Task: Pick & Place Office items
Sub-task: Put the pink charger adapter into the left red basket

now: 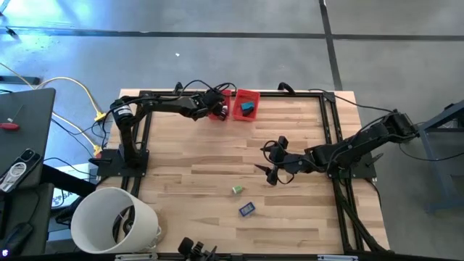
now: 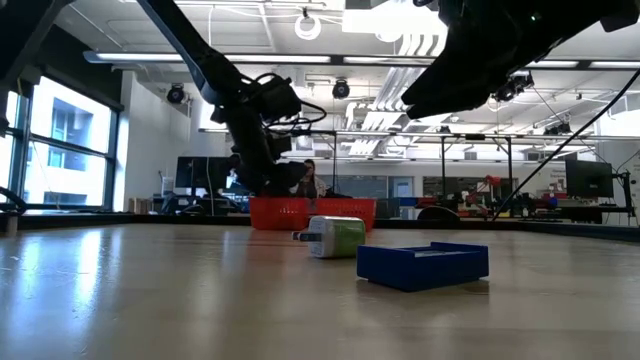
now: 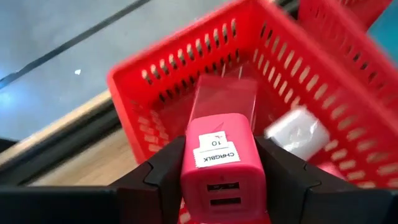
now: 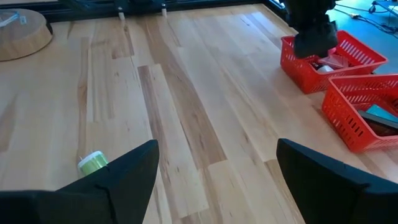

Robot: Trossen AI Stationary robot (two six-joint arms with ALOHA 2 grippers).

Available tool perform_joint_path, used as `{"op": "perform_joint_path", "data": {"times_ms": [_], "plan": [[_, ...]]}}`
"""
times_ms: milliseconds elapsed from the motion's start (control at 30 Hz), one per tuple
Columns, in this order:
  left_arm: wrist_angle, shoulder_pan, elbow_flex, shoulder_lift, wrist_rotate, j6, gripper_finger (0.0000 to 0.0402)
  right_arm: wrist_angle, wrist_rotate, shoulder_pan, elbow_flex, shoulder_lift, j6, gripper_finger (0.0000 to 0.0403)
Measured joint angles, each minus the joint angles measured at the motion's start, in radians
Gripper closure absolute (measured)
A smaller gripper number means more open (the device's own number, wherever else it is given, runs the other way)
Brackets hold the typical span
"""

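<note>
Two dark arms are working over the wooden tabletop (image 1: pixel 217 167). Left first: the left arm is stretching along the far edge, and its left tool (image 1: pixel 215 107) is hovering over the left red bin (image 3: pixel 186 74), its fingers (image 3: pixel 163 173) clamping a pink charger block (image 3: pixel 222 162) that is carrying a white label and showing two ports on its end. A white piece (image 3: pixel 298 132) is lying inside that bin. Beside it, the right red bin (image 1: pixel 246 105) is holding a teal piece (image 1: pixel 249 109). Farther right, the right arm is reaching in from the tabletop's right side, its right tool (image 1: pixel 274 161) hanging above bare wood with fingers spread wide and gripping nothing. Near the front edge, a green piece (image 1: pixel 236 190) and a dark blue piece (image 1: pixel 246 209) are lying close together.
</note>
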Motion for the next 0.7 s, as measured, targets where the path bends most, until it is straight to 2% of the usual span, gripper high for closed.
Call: {"op": "perform_joint_path", "data": {"times_ms": [700], "plan": [[0.021, 0.000, -0.001, 0.000, 0.001, 0.007, 0.0241, -0.002, 0.006, 0.000, 0.000, 0.021, -0.003, 0.0089]]}}
